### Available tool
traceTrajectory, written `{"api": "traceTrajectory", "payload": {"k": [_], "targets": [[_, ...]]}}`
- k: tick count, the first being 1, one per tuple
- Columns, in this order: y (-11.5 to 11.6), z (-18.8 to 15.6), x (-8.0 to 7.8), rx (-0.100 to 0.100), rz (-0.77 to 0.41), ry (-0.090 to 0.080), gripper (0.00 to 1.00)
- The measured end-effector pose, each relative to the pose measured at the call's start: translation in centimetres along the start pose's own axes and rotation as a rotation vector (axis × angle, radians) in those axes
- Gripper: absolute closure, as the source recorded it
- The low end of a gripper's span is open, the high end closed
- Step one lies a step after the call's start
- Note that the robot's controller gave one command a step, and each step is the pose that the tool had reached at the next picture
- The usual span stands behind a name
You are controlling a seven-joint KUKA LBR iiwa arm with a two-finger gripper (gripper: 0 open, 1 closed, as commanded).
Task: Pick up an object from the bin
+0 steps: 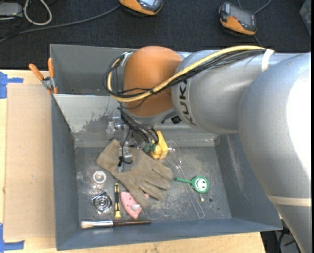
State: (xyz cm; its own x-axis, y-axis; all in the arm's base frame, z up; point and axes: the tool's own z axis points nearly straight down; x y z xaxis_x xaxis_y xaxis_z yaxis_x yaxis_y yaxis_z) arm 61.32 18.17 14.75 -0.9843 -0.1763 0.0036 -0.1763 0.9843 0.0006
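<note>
My gripper [125, 159] hangs under the orange wrist cover in the middle of the bin. Its tip is down at the upper left part of a tan work glove [138, 174], which lies flat on the bin floor. Whether it touches the glove I cannot tell. A yellow plastic piece [158, 146] sits just right of the gripper, at the glove's top edge. A clear plastic item [175, 165] lies beside the glove's fingers.
A green smiley-faced toy [199, 183] lies to the right. Near the front left are a pink piece [130, 204], a black and yellow tool [116, 200], two metal fittings [100, 190] and a long brush [114, 224]. The arm covers the bin's back right.
</note>
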Motion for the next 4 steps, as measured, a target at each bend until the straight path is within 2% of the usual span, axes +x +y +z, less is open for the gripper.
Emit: {"api": "traceTrajectory", "payload": {"k": [1,2,3,4], "targets": [[0.1,2.1,-0.7,0.000,-0.044,0.000,0.00],[-3.9,7.5,1.8,0.000,-0.056,0.003,0.00],[-2.6,7.6,3.7,-0.003,-0.051,-0.015,0.00],[-2.6,7.5,5.7,-0.002,-0.011,-0.010,0.00]]}}
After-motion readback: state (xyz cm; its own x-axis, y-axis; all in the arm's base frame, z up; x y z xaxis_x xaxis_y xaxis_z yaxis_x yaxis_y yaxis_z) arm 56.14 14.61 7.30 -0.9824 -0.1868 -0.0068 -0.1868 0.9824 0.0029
